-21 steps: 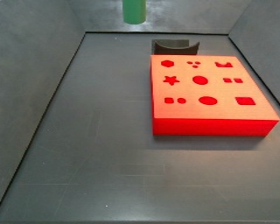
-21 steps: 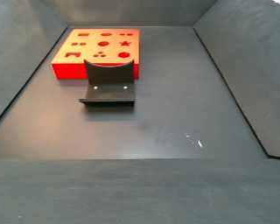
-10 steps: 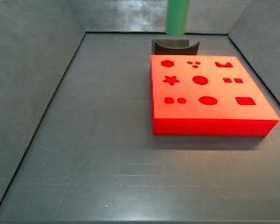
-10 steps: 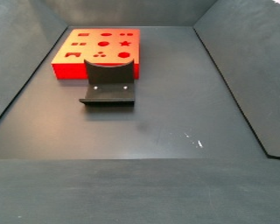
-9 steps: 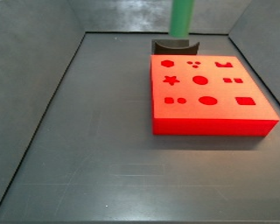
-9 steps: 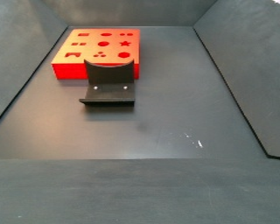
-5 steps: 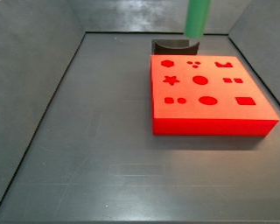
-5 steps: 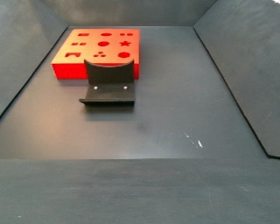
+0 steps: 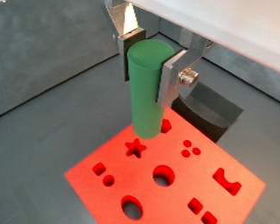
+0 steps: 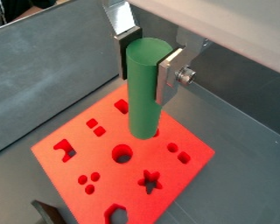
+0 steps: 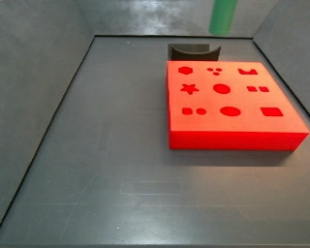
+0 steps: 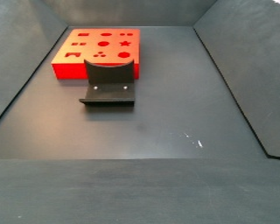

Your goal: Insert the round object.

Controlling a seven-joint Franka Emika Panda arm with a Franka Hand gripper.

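The claw [image 9: 147,54] hangs above the red block [image 9: 166,179], its silver fingers [image 10: 171,72] clamped on the upper end of the green peg [image 9: 145,92], which stands upright between them in both wrist views. The peg's lower end hovers over the block's top face, clear of the cutouts, near the star hole [image 9: 136,148] and a round hole [image 10: 122,155]. In a side view only the peg's lower part [image 11: 224,16] shows, behind the block [image 11: 232,104] and above the dark fixture [image 11: 192,50]. In another side view the fixture [image 12: 108,86] stands on the grey counter [image 12: 154,131], just in front of the block [image 12: 98,51].
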